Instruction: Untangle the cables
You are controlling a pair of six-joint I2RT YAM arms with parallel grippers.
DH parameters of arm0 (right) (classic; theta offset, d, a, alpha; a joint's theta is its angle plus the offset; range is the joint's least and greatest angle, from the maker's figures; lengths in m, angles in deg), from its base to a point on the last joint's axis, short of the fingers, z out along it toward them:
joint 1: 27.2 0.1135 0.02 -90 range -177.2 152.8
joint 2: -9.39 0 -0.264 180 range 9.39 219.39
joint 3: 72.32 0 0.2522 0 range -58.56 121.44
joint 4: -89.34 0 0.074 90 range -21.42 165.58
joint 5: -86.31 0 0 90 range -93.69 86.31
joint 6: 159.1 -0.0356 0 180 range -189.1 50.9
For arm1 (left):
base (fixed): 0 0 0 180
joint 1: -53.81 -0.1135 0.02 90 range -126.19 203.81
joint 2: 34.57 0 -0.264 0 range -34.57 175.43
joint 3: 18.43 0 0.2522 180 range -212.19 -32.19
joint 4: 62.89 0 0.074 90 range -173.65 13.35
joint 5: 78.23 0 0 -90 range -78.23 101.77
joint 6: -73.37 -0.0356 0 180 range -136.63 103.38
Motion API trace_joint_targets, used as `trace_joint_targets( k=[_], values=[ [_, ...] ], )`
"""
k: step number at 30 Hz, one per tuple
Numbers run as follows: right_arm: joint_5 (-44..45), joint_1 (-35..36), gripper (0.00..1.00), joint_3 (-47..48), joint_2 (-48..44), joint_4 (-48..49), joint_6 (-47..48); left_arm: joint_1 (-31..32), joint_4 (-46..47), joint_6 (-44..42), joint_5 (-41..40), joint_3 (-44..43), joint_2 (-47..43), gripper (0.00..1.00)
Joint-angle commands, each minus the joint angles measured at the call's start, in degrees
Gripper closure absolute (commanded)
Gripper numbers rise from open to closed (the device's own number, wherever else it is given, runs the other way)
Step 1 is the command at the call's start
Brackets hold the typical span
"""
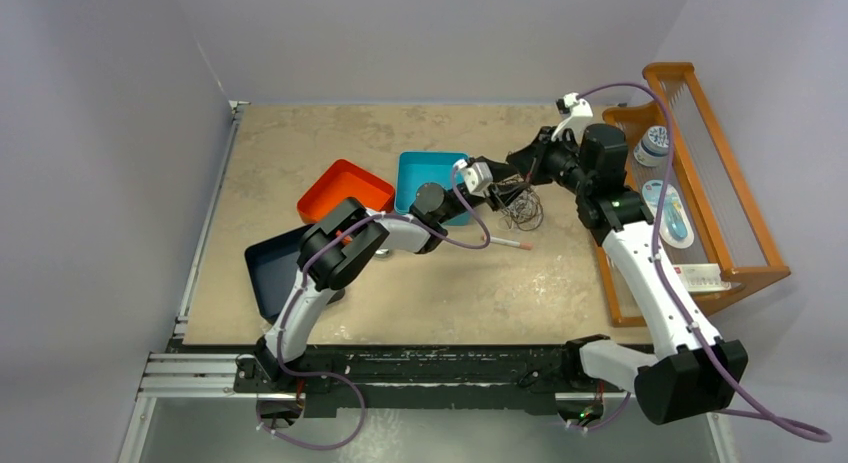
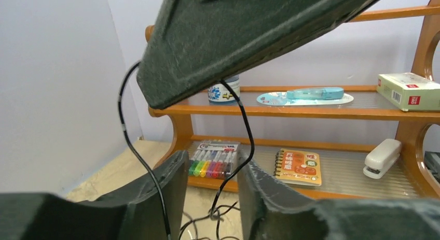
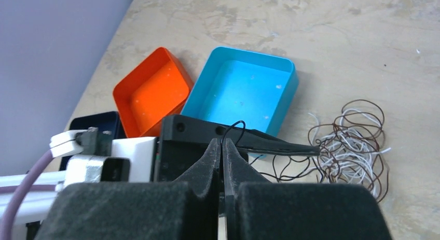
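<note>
where the right gripper (image 3: 222,146) comes to a point, its two fingers are pressed flat together and pinch a loop of black cable (image 2: 250,133), which pokes up out of the tips in the right wrist view. from that pinch the strand hangs down in two runs, and one run passes through the gap of the left gripper (image 2: 212,166) just below. the left fingers (image 2: 166,193) stand partly spread with a clear gap between them, wider than the thin strand, so they clamp nothing. both grippers meet over the table (image 1: 400,283), close to the blue tray (image 3: 244,89). the rest of the cables (image 3: 348,141), brown and whitish loops in one loose heap, lie on the table just beside the grippers, and the black strand trails down to the surface there. an orange tray (image 3: 153,95) sits just beside the blue one, and a dark blue tray (image 1: 270,268) lies nearer the left arm's base. a white-and-orange pen (image 1: 510,244) lies near the heap. beyond, a wooden shelf (image 2: 311,111) holds markers (image 2: 214,159), a notebook (image 2: 298,167) and a stapler (image 2: 383,157).
</note>
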State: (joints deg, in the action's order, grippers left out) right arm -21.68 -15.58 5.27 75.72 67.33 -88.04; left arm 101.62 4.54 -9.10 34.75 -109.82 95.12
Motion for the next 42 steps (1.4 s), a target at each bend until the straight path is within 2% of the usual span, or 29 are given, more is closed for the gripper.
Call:
trace_joint_targets(
  k=[1, 6, 8, 24, 42],
  values=[
    [-5.77, 0.07, 1.00, 3.97, -2.69, 3.93, -2.28, 0.53, 2.33, 2.35, 1.58, -2.51, 0.40, 0.67],
    [-6.19, 0.07, 1.00, 6.38, -4.79, 4.59, -2.55, 0.53, 2.85, 3.44, 1.42, -1.43, 0.62, 0.88],
    [-5.56, 0.02, 1.00, 7.59, -5.47, 4.33, -2.24, 0.59, 3.20, 4.15, 1.44, -0.88, 0.68, 0.91],
    [-2.43, 0.05, 1.00, 16.51, -9.67, 7.69, -0.13, 1.21, 5.45, 7.05, 1.59, 1.91, 2.85, 0.95],
    [5.89, 0.03, 1.00, 19.66, -12.56, 11.20, 2.82, 1.36, 7.06, 8.05, 1.08, 7.20, 3.76, 0.92]
  ],
)
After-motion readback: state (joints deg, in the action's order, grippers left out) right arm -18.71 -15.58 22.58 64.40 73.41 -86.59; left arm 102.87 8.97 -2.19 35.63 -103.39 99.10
